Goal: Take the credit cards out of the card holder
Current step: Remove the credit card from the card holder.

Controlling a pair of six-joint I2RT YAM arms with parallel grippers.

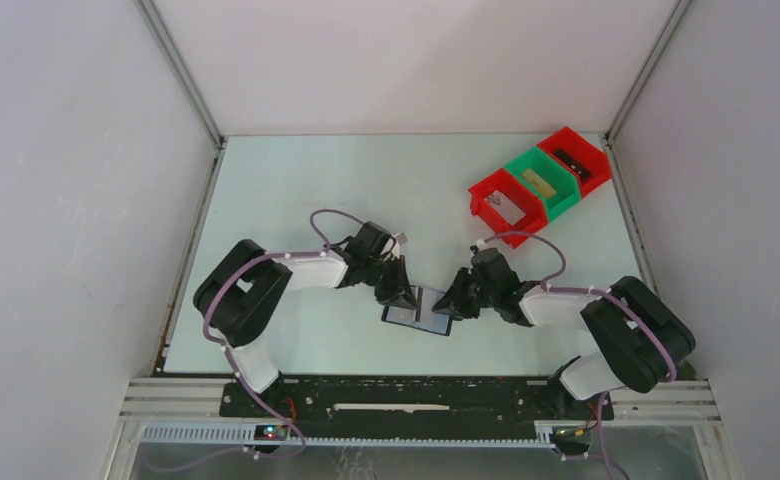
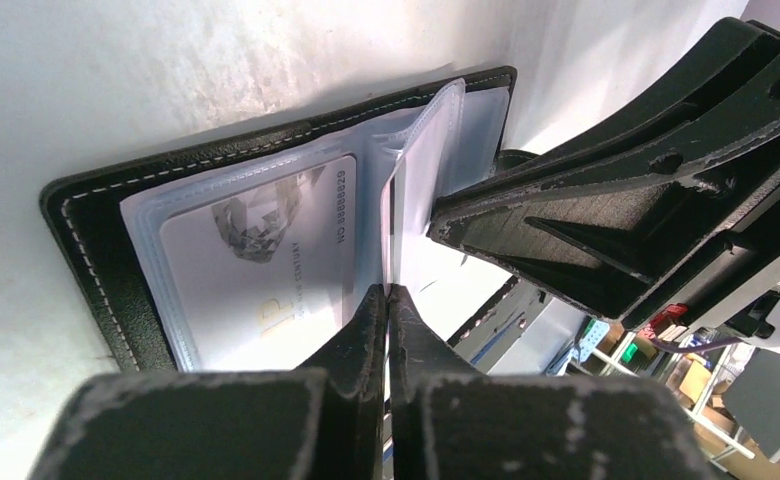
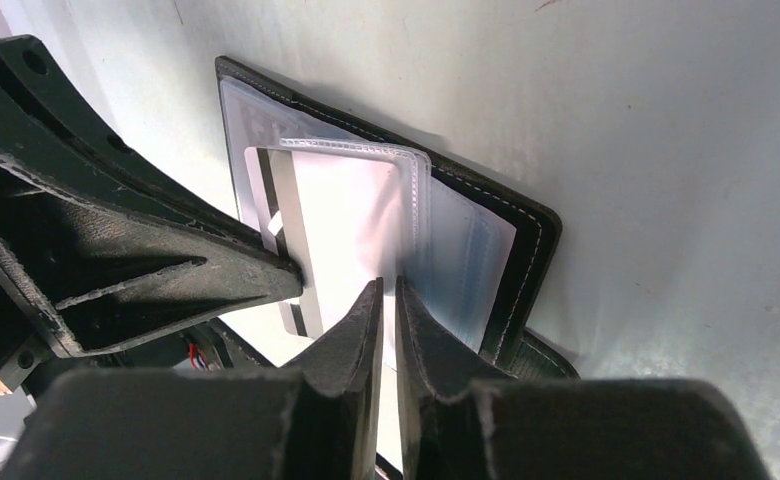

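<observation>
The holder (image 2: 86, 230) lies open. The left gripper (image 2: 387, 300) is closed on the card in its raised sleeve, and the right gripper (image 3: 390, 295) on the sleeve (image 2: 421, 150) itself. The cards (image 2: 256, 270) are still inside.

I get bright, even overhead light, soft shadows on the pale worktop (image 1: 366, 180), sheen on the card holder (image 2: 86, 240) sleeves, near end of my left gripper (image 2: 387, 296) soft-focused

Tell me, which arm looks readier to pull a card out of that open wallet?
Left, probably. The left jaws are closed on the white credit card standing in the raised clear sleeve, ready to pull; the right jaws pinch that sleeve, steadying the card holder.
</observation>
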